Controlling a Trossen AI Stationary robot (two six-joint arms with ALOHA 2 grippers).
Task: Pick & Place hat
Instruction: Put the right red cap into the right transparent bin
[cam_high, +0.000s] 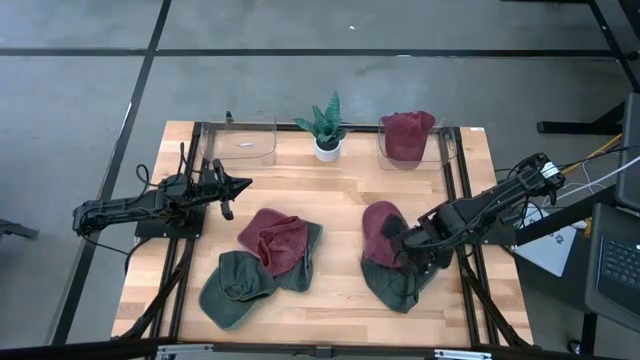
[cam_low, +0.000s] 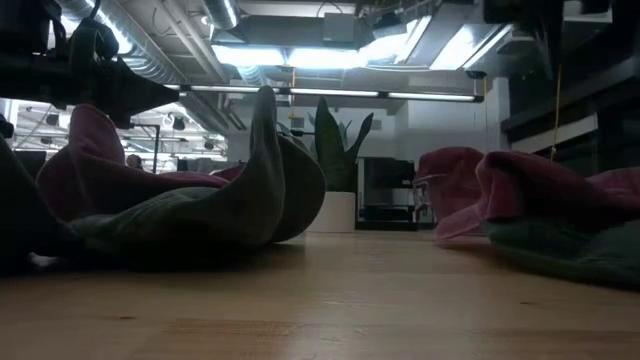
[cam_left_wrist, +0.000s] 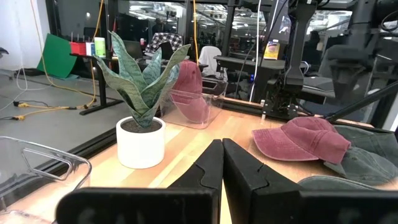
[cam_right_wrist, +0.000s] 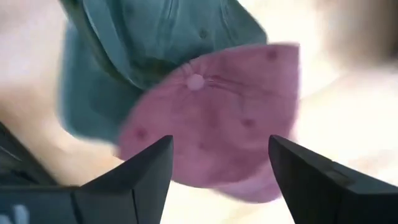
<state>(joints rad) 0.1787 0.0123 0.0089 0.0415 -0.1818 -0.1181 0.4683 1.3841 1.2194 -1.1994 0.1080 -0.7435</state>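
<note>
The right gripper (cam_right_wrist: 217, 171) hangs just above the maroon hat (cam_high: 381, 228), which lies on a green hat (cam_high: 395, 282) at the right of the desk (cam_high: 340, 300), its fingers spread wide and holding nothing. The step is the approach; next it must descend and close on the crown. The left gripper (cam_high: 236, 185) waits clenched, empty

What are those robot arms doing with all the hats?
The right hand hangs wide open just above a maroon cloth cap lying on a green cap on the wooden table, ready to grab it. Another maroon cap already sits in the clear plastic bin at the back. The left hand waits shut, holding nothing.
</note>
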